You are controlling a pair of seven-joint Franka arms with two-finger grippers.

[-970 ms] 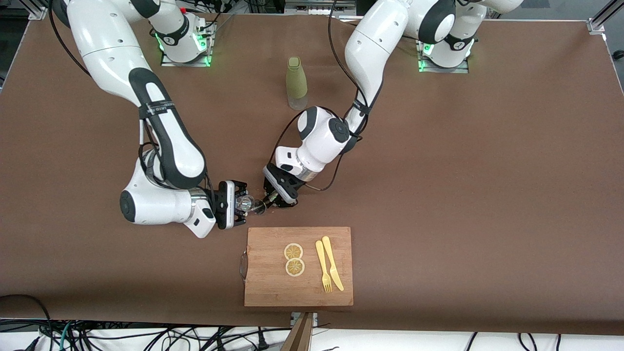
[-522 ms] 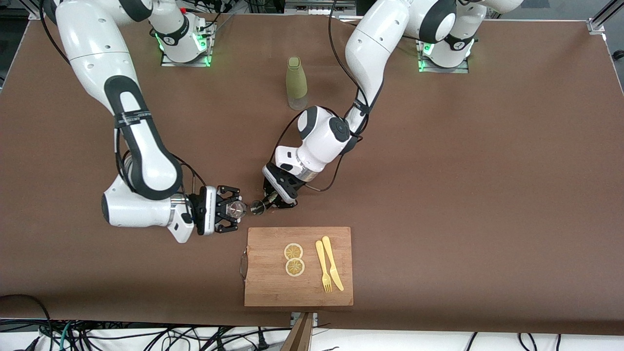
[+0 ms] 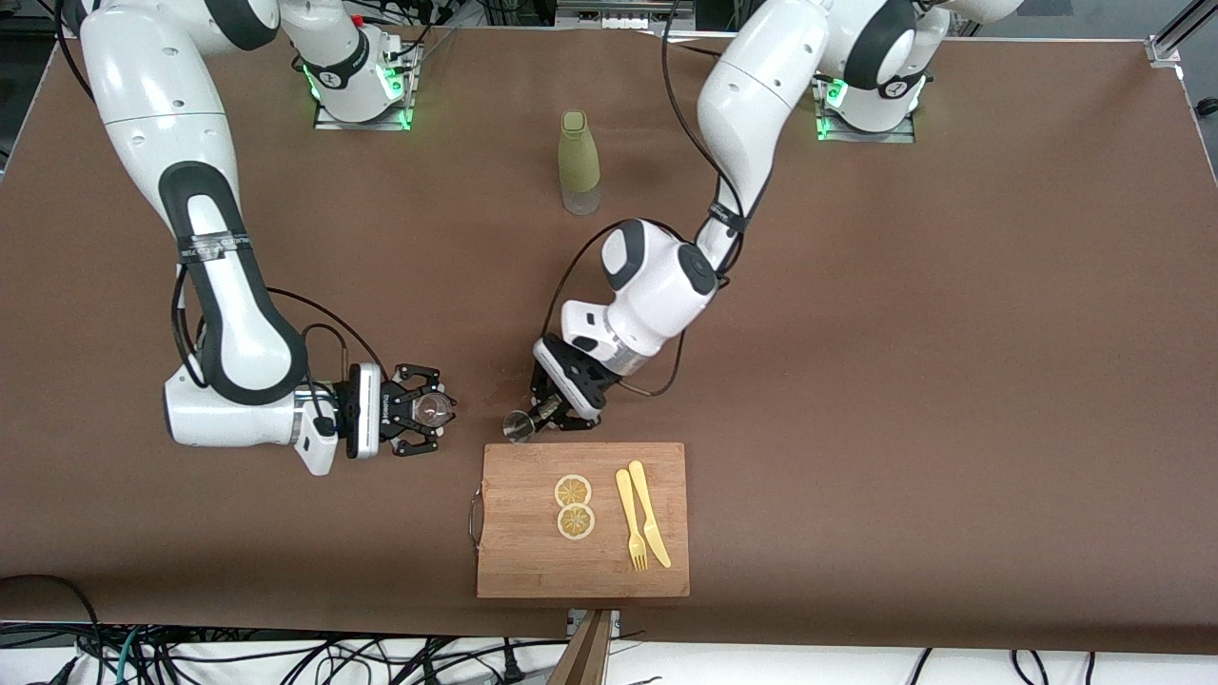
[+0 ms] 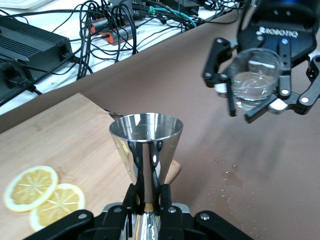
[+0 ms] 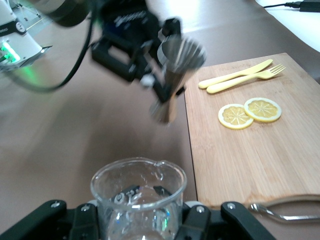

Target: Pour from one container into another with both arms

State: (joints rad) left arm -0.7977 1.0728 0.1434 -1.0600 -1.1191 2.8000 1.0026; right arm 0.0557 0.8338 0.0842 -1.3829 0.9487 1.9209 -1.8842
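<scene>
A brown table (image 3: 904,333) carries everything. On it, a tall olive-green bottle (image 3: 578,162) stands upright between the two arm bases. A wooden cutting board (image 3: 533,561) lies nearer the front camera, its metal handle (image 3: 473,518) toward the right arm's end. A few small wet spots (image 4: 232,176) mark the surface near the board's corner.

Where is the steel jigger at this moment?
In the front view, the steel jigger is held in the left gripper, well above the table by the wooden cutting board, at its edge farthest from the camera. The glass cup is apart from it, toward the right arm's end.
</scene>
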